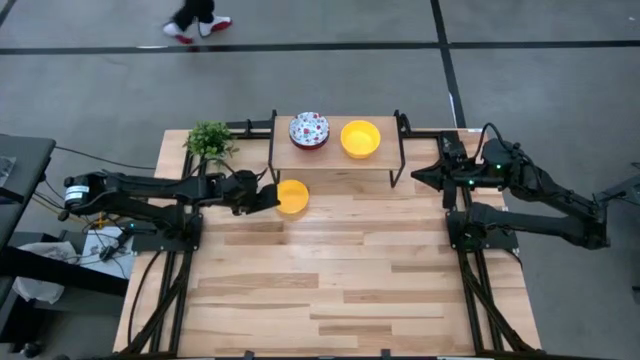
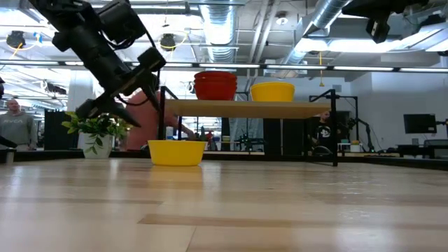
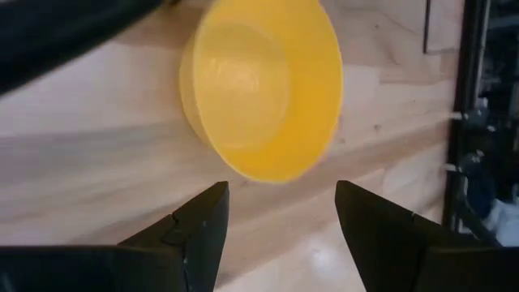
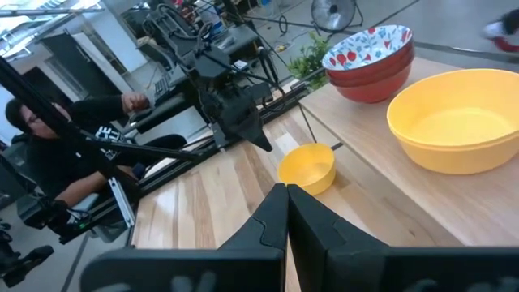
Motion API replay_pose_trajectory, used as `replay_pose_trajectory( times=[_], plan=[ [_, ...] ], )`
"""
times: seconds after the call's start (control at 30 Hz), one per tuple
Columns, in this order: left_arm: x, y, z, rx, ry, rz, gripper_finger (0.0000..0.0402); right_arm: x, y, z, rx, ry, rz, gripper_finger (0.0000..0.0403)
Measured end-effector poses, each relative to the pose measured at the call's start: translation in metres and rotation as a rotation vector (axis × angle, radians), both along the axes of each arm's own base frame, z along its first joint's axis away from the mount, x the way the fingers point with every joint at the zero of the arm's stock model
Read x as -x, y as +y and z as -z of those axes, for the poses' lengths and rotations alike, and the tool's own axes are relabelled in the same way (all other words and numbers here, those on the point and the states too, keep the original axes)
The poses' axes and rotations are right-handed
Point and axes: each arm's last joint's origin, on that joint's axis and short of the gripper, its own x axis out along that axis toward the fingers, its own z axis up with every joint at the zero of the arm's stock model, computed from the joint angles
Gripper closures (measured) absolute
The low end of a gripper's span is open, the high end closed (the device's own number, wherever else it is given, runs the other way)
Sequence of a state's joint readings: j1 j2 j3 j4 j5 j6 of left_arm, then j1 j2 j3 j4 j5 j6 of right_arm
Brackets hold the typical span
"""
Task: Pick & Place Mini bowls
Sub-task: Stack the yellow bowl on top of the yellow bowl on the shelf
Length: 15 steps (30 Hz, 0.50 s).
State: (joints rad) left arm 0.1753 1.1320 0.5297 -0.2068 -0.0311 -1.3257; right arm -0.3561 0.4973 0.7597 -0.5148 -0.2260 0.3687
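A plain yellow mini bowl [image 1: 292, 196] [image 2: 176, 151] [image 3: 259, 85] sits upright on the table in front of the shelf. My left gripper [image 1: 272, 196] [image 3: 280, 195] [image 2: 126, 115] is open just left of it and raised a little above the tabletop, with its fingers pointing at the bowl and short of its rim. On the shelf stand a stack of floral bowls, red outside [image 1: 309, 130] [image 4: 369, 61] [image 2: 215, 85], and a yellow bowl [image 1: 360, 138] [image 4: 454, 122] [image 2: 272, 92]. My right gripper [image 1: 415, 176] [image 4: 286, 191] is shut and hovers by the shelf's right end.
The small wooden shelf on black legs [image 1: 335, 160] stands at the table's far edge. A green potted plant [image 1: 209, 140] [image 2: 98, 129] stands at the far left corner, close behind my left arm. People are in the room beyond the table.
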Motion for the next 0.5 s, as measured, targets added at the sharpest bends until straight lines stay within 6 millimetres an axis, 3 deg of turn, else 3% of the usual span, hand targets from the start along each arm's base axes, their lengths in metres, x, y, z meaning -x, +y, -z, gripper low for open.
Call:
replay_pose_trajectory(
  times=[0.5],
  plan=[
    [-0.016,0.008,0.028,0.046,0.073,-0.056,0.0176,0.000,0.000,0.000,-0.023,-0.003,0.007,0.0403]
  ],
)
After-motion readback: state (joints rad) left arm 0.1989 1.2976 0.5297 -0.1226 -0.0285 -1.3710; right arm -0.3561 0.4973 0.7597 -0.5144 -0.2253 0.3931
